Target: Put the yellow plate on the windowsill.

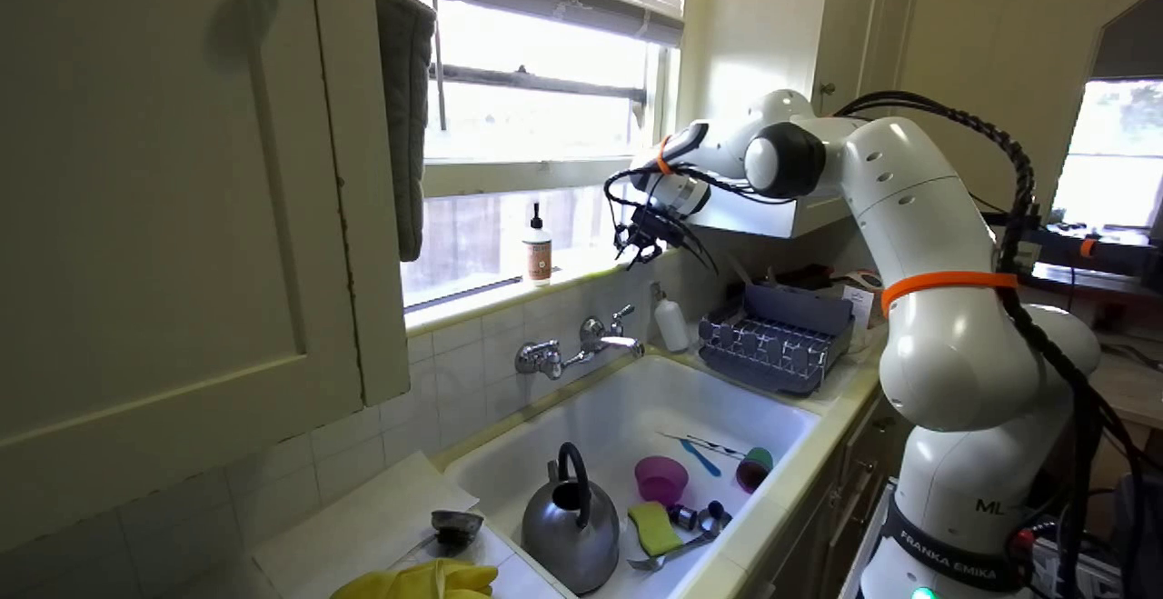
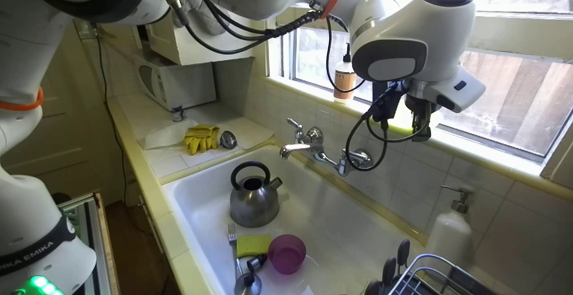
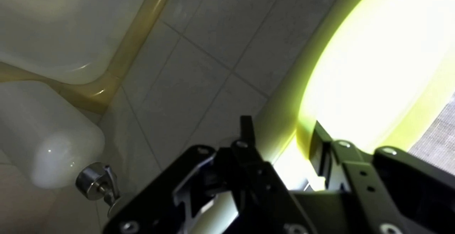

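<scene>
Gripper (image 3: 282, 131): nearest; in the wrist view its two fingers (image 3: 247, 131) are being held parted, a clear gap being left between the tips.
Yellow plate (image 3: 376, 70): at two o'clock from the gripper in the wrist view, it is being supported by the windowsill (image 2: 488, 155); its face is being washed out by strong light, and its rim is being overlapped in view by one finger; whether touched, cannot be told.
Orange-labelled bottle (image 2: 344, 80): at ten o'clock from the gripper in an exterior view, it is being borne upright by the same windowsill.
White dispenser (image 3: 53, 131): at nine o'clock from the gripper in the wrist view, it is being shown just beside the sink (image 2: 340, 228).
Tap (image 2: 318, 150): at nine o'clock from the gripper in an exterior view, it is being carried by the tiled wall (image 2: 421, 169).
Kettle (image 2: 254, 207): at eight o'clock there, it is being held upright by the sink.
Yellow gloves (image 2: 201, 138): at nine o'clock, beyond the sink, they are being borne by the counter (image 2: 170, 167).
</scene>
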